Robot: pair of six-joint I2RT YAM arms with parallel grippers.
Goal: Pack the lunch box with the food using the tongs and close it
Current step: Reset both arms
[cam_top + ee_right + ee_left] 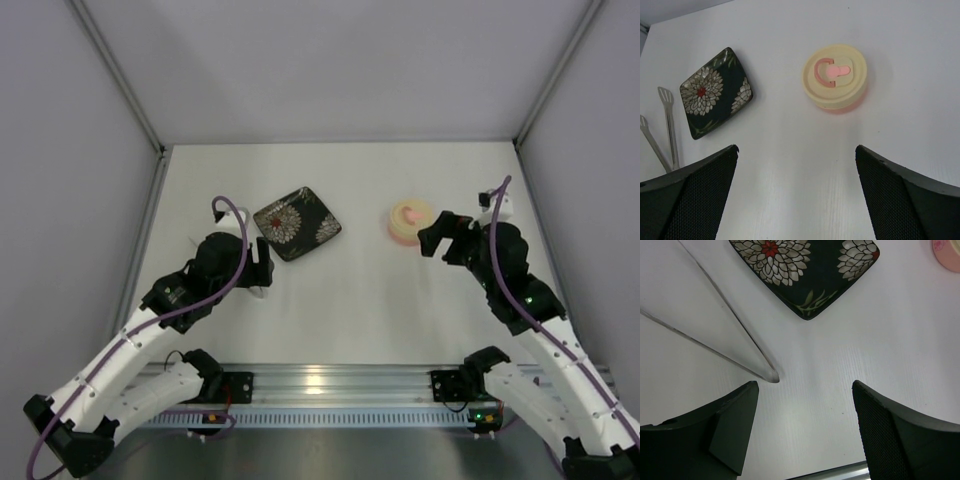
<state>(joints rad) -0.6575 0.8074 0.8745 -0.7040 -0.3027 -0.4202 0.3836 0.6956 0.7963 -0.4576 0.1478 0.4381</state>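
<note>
Left gripper: jaws spread apart with nothing between them, only bare table below.
Left fingers: dark, well above the table; they do not touch it.
Tongs: lying flat on the table. The joined end is just ahead of one left finger and not gripped. The two thin arms fan out away from the gripper.
Tongs' tips: in the right wrist view the flat ends lie beside the plate, apart from it.
Plate: dark, square, with a flower pattern. It sits beyond the left gripper, with one corner pointing toward it.
Right gripper: jaws opened wide and holding nothing, with the white table between them.
Lunch box: beyond the right gripper, well apart from the plate. Its pink side shows under the cream lid.
Lid: seated on the box with its pink knob on top. The inside is hidden.
Top view: the box stands just beside the right gripper and the plate just beside the left.
</note>
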